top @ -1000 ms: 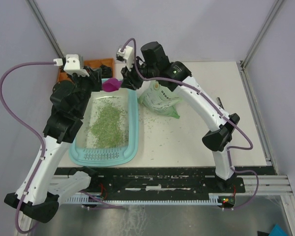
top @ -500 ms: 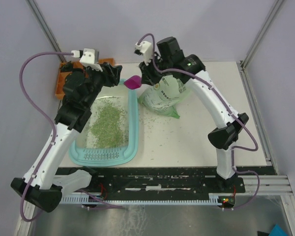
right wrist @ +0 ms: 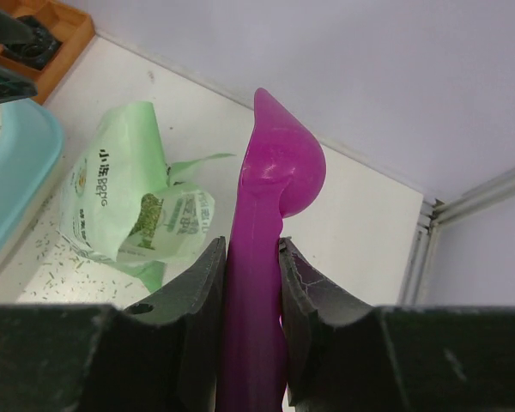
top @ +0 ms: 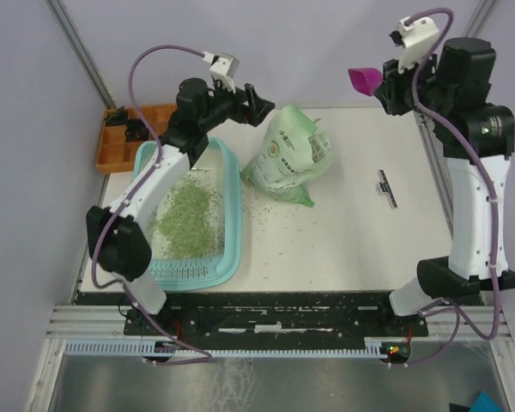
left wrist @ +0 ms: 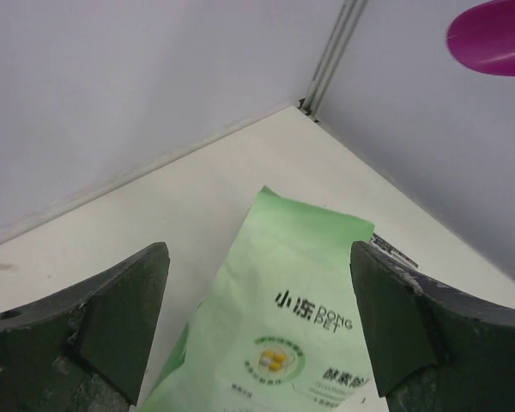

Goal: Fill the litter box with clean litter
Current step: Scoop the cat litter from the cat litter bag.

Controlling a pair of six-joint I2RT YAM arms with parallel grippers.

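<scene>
The left arm reaches up and forward over the far end of the large light teal rectangular plastic litter box. Its left gripper hangs in the air with fingers spread wide and nothing between them, pointing toward the light green and white printed plastic bag. The right arm stands tall at the table's right side. Its right gripper is raised high and clamped on the handle of the magenta plastic scoop, bowl end outward (whether the bowl holds anything cannot be told).

There are two arms, one litter box, one bag, one scoop, one orange compartmented tray at the far left corner, and one small dark strip lying on the white table.

The litter, pale green granules, lies in a loose heap on the box's whitish floor. Stray granules dot the table around the bag and the box.

The bag, seen from the left wrist, reads "DONG PET" beside two Chinese characters, with smaller print below that is unreadable.
</scene>
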